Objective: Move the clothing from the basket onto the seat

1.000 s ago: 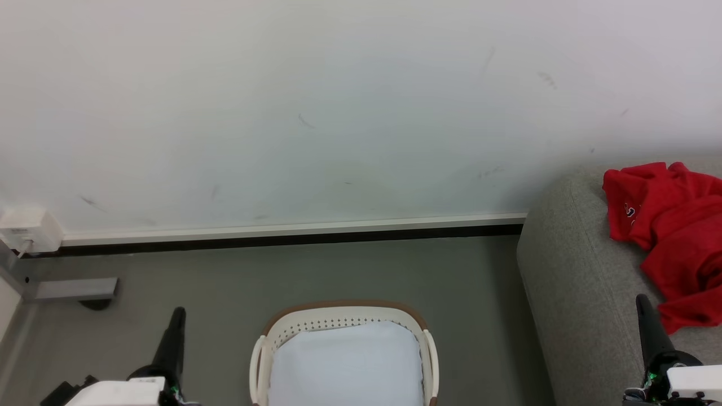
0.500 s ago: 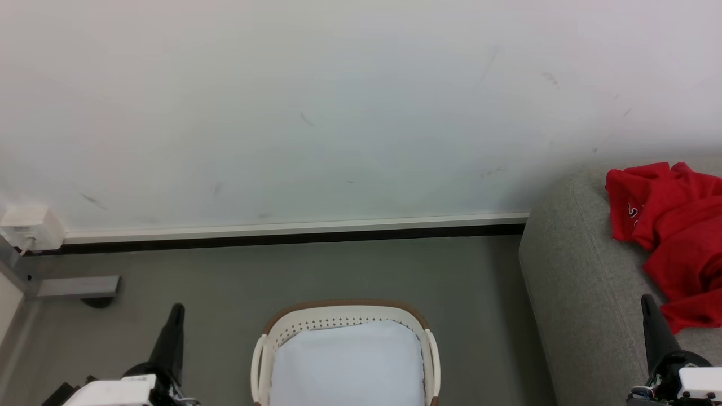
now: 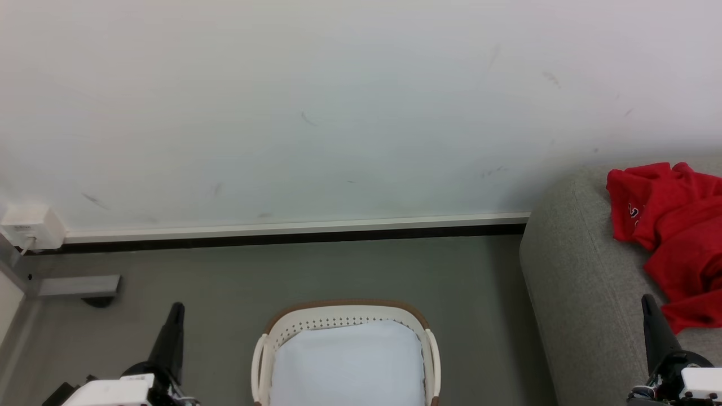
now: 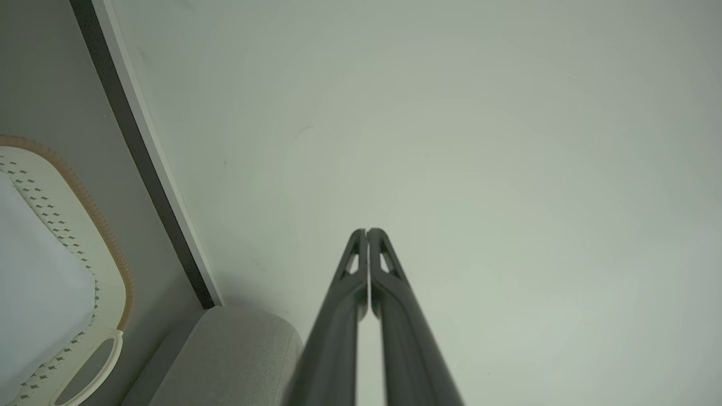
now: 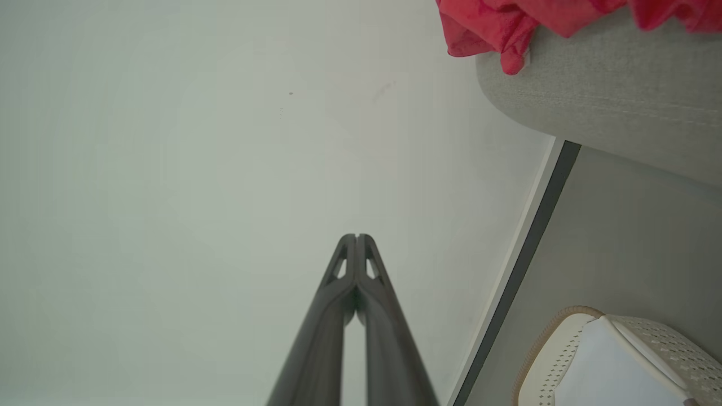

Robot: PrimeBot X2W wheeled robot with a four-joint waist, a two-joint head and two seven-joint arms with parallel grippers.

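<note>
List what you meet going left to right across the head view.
From the left: wall box → left pincer → basket → seat → clothing lying on the seat.

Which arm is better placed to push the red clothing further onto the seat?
Right, probably: the right gripper is at the seat, just below the clothing; the left gripper is beyond the basket.

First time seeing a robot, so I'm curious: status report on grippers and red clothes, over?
Left gripper shut, empty. Right gripper shut, empty. Clothing lying on seat; basket shows no red inside. Nothing in the way.
</note>
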